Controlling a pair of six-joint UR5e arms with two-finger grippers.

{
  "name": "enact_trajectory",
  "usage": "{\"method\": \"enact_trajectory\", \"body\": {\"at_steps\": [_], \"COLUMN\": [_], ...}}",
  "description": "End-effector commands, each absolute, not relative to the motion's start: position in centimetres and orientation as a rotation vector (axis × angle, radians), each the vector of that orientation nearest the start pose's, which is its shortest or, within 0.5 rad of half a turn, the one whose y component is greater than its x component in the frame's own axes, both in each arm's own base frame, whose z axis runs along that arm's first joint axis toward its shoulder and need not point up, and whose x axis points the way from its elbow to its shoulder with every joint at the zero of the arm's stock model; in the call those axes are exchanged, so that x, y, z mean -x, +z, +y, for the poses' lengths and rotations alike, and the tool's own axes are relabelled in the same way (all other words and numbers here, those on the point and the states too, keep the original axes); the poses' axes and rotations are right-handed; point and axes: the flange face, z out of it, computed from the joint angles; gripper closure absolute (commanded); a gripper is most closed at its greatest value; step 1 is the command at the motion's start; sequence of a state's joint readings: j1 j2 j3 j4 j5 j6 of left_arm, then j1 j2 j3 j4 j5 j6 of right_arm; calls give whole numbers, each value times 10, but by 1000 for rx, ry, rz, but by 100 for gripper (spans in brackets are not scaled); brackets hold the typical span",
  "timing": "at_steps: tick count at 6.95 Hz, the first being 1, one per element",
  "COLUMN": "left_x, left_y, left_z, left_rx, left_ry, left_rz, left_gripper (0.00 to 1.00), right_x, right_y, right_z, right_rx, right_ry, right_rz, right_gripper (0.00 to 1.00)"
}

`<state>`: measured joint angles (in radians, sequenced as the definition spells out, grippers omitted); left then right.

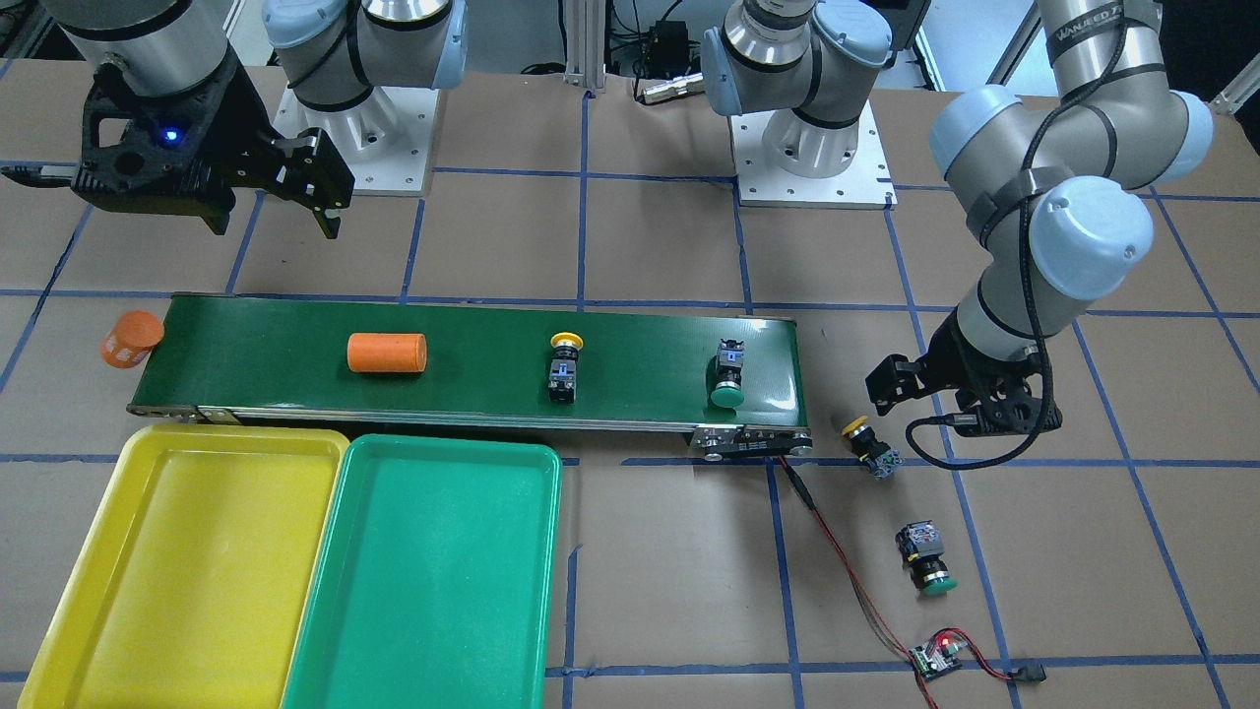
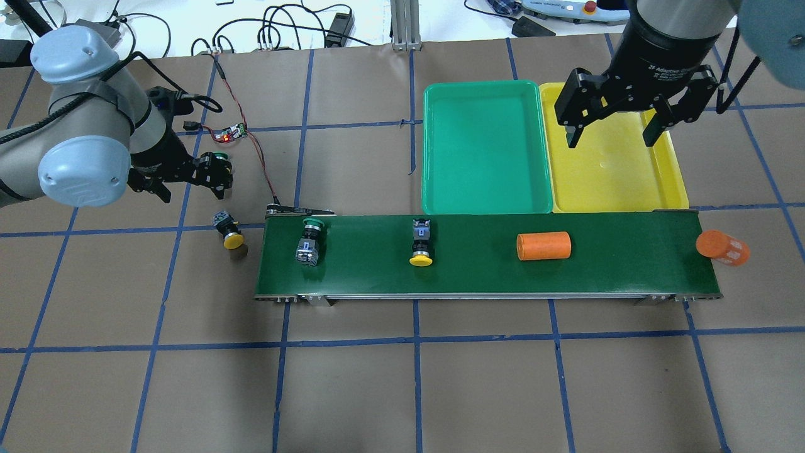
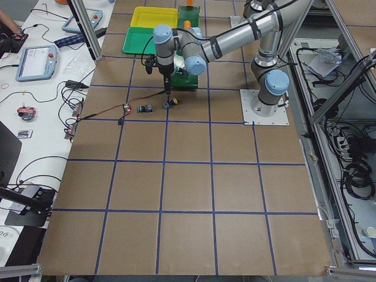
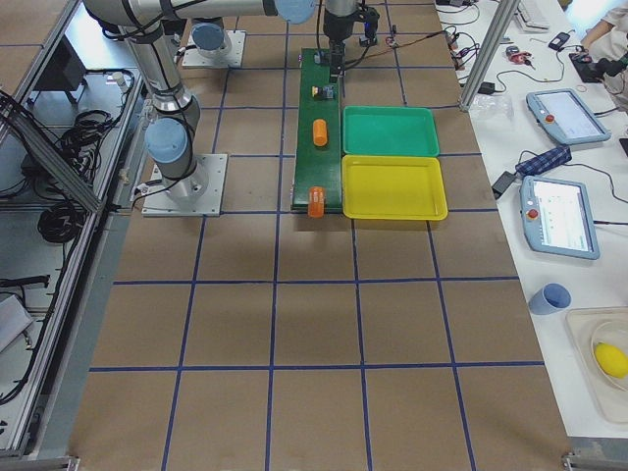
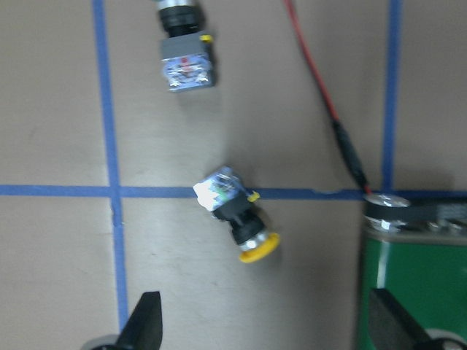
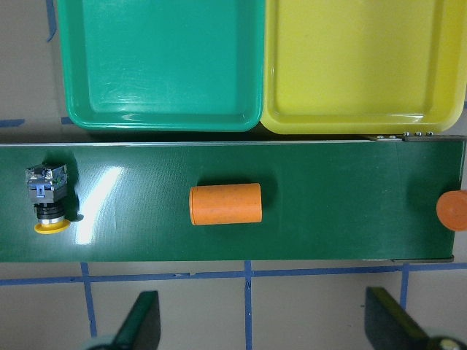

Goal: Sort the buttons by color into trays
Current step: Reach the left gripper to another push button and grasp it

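Where no view is named: places are read off the overhead view.
Left tool (image 5: 264, 306): released, fingers spread wide with nothing between them; at far left, over the brown surface (image 2: 377, 377).
Right tool (image 2: 611, 135): released and empty; upper right, in line with the yellow tray (image 2: 616, 182).
Belt yellow button (image 2: 421, 245): on its side near the middle of the belt (image 2: 478, 270), cap toward the bottom of the frame.
Belt green button (image 2: 310, 242): on its side near the belt's left end, cap toward the top of the frame.
Loose yellow button (image 5: 237, 215): on the surface just left of the belt's left end, lying across a blue tape line; in the left wrist view it sits above the gap between the fingers, apart from both.
Loose green button (image 1: 925, 556): on the surface, up-frame of the loose yellow one and apart from it; partly hidden behind the left tool.
Green tray (image 2: 484, 145): along the belt's upper edge, side by side with the yellow tray, rims touching.
Cylinder on belt (image 2: 543, 246): orange, on its side, right of the belt yellow button.
End cylinder (image 2: 723, 247): orange, at the belt's right end.
Board (image 2: 229, 133): upper left, red light lit, a red lead running to the belt's left end.
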<state>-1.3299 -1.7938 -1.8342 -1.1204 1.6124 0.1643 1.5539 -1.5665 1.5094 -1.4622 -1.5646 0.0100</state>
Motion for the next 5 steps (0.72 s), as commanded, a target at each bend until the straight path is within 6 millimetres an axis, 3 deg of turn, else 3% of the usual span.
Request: {"method": "enact_trajectory", "body": {"at_steps": [1, 4, 5], "left_x": [-25, -21, -21], "left_y": [245, 199, 192], "left_z": [-567, -576, -576], "left_rx": [256, 320, 343], "left_ry": [84, 120, 125], "left_rz": [3104, 3161, 3163], "left_gripper": [0, 0, 0], "right_x": [-125, -121, -119], "right_y": [506, 497, 490], "right_z": [-490, -497, -494], "right_rx": [-46, -25, -25], "right_ry": [77, 112, 189], "right_rz": [3137, 3120, 3125], "right_gripper": [0, 0, 0]}}
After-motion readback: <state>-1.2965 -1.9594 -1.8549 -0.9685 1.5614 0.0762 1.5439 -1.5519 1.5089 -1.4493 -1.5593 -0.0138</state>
